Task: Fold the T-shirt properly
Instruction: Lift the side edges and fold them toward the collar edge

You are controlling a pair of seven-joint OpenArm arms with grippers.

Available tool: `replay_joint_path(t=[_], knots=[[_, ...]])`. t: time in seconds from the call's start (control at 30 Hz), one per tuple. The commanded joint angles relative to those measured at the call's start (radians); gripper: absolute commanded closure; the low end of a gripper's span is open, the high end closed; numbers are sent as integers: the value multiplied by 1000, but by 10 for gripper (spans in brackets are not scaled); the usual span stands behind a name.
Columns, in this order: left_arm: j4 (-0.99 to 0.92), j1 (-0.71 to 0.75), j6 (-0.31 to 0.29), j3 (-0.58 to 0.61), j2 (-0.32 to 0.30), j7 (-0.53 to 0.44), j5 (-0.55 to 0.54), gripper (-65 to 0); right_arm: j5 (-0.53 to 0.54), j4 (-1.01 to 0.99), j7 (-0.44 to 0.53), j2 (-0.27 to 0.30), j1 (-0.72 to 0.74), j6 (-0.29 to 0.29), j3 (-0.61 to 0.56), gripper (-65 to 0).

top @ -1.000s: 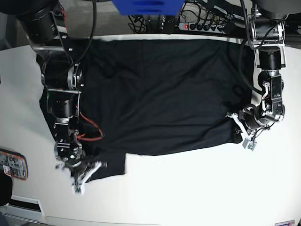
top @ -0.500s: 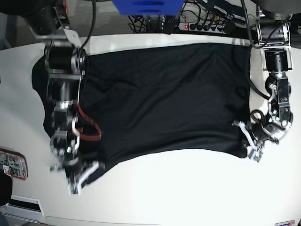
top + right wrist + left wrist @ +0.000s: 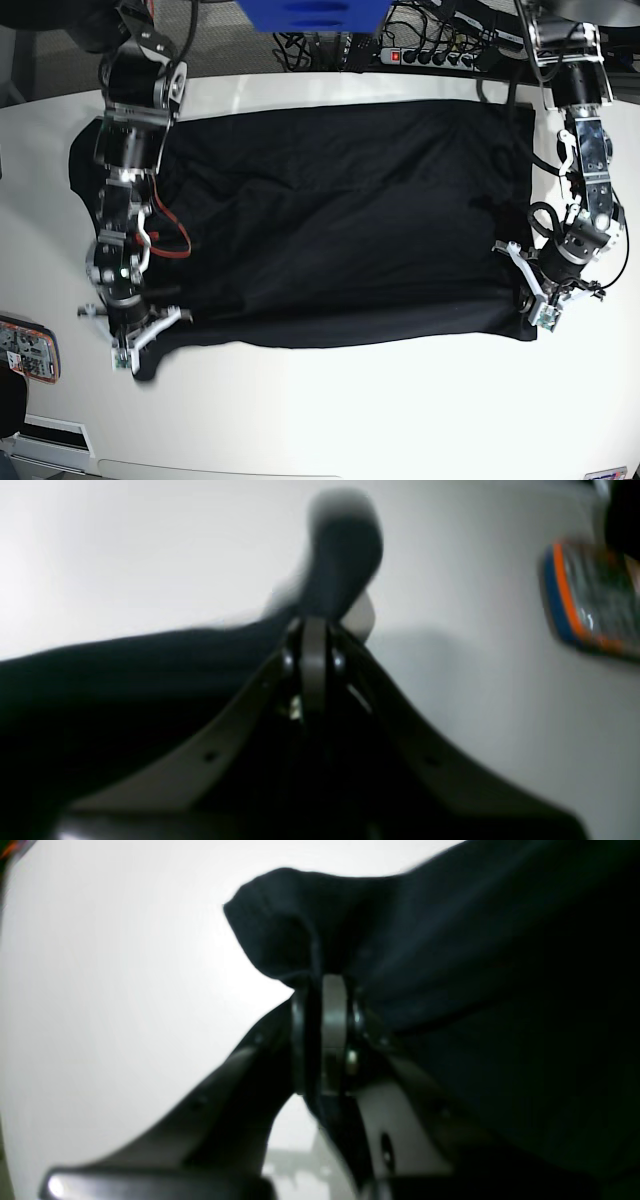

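Since the earlier frame both arms have lifted the lower hem higher off the bench, and the T-shirt (image 3: 330, 220) now lies flatter, its bottom edge nearly straight where it bulged unevenly before.

Base view: the black shirt spreads across the white bench (image 3: 350, 410), filling most of the middle. The right end effector (image 3: 135, 335) sits at the shirt's 8 o'clock corner, the left end effector (image 3: 540, 295) at its 4 o'clock corner. A device with an orange edge (image 3: 25, 350) lies at the bench's 8 o'clock edge, apart from the cloth.

Left wrist view: the left end effector (image 3: 325, 985) is clamped tight on a bunched fold of the T-shirt (image 3: 450, 965), which fills the 3 o'clock side.

Right wrist view: the right end effector (image 3: 315, 625) is pinched closed on the T-shirt (image 3: 125, 680), a blurred tuft of cloth standing past its tips. The orange-edged device (image 3: 590, 600) lies at 3 o'clock.
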Motion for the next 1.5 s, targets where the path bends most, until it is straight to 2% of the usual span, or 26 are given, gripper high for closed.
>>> replay_joint_path(t=[0.0,0.2,0.57,0.77,0.87,0.9,1.0,1.1,1.47], knots=[[44,5,8,-17,-5,-20,-3,0,14,38,50,3,46,3,-3,0],[156,103,8,-23,3,-21,-3,0,14,46,54,3,8,3,-1,0],[194,244,8,-27,4,-23,-12,0,14,192,51,3,-141,3,89,0],[196,266,8,-62,67,-24,-12,0,13,293,50,3,-216,3,94,0],[197,284,8,-63,73,-24,-10,0,13,337,50,3,-250,3,94,0],[205,304,8,-63,73,-32,-12,0,13,350,50,3,-265,3,94,0],[251,383,8,-62,81,-133,-12,0,13,393,50,2,-302,0,95,0],[279,441,8,-62,106,-202,-9,0,13,431,50,2,-328,-45,95,0],[282,515,8,-63,109,-207,-12,0,13,558,50,0,-419,-55,95,0]])
